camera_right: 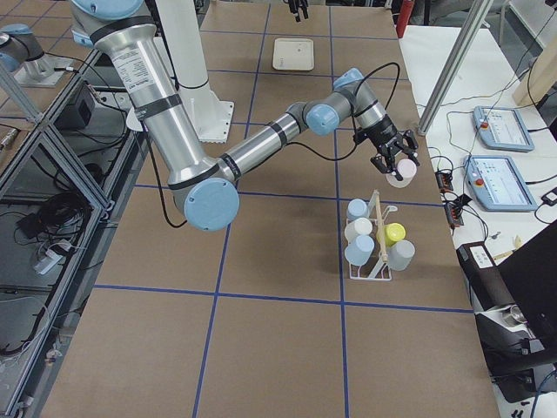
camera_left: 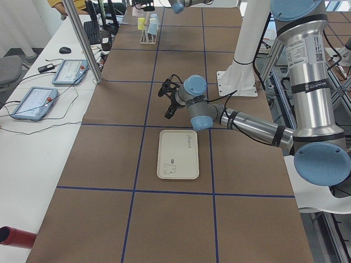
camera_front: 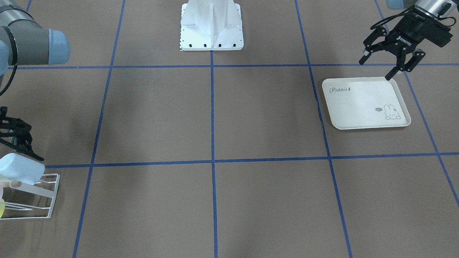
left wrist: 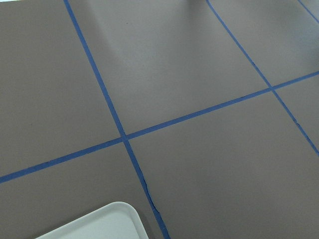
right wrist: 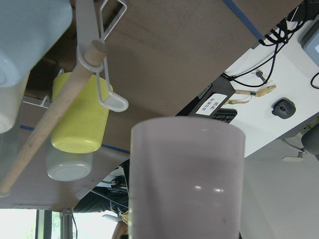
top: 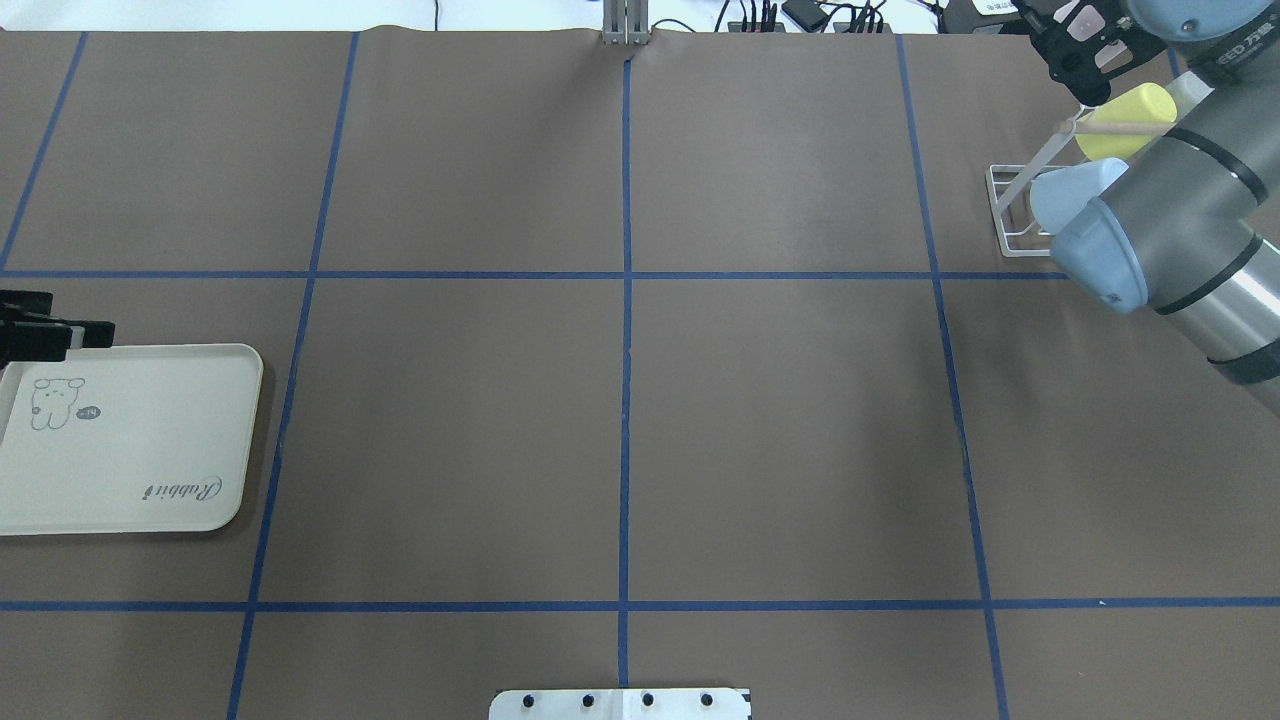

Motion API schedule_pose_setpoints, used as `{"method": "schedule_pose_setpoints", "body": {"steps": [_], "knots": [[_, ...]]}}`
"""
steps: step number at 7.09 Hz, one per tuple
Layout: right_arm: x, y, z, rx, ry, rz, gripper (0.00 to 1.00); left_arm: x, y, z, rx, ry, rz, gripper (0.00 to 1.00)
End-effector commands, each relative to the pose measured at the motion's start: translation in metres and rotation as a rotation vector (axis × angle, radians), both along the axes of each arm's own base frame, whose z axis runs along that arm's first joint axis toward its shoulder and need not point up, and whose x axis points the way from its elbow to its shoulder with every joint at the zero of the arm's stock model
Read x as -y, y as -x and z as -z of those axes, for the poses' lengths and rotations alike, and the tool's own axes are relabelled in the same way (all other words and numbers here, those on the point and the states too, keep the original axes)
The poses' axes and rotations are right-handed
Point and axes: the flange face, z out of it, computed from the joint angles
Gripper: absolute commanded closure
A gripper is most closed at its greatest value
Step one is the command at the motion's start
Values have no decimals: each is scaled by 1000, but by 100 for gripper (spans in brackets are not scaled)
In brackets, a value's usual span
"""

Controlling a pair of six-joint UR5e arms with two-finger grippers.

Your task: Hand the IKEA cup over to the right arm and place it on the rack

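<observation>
My right claw is clamped on the pale pink plastic cup, which it holds apart from the white wire rack just beside it. Crowding that side of the claw are the rack's wooden dowel, a yellow cup and a pale blue cup. My left claw, marked "ROBOTIQ", hangs spread above a corner of a cream tray printed "Rabbit".

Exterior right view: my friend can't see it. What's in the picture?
The right arm's claw holds a pale pink cup close to a white rack that carries several coloured cups. A cream tray lies far in the background.
</observation>
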Motion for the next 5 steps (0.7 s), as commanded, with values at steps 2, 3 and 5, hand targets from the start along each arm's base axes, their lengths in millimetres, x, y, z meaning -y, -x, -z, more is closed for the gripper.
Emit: {"method": "schedule_pose_setpoints", "body": {"steps": [2, 3, 5], "knots": [[14, 4, -38, -52, 12, -8, 100, 0, -1, 0, -1, -1, -1, 0], [22, 7, -57, -56, 5, -12, 100, 0, -1, 0, -1, -1, -1, 0], [23, 8, -70, -54, -2, -13, 100, 1, -2, 0, -1, -1, -1, 0]]}}
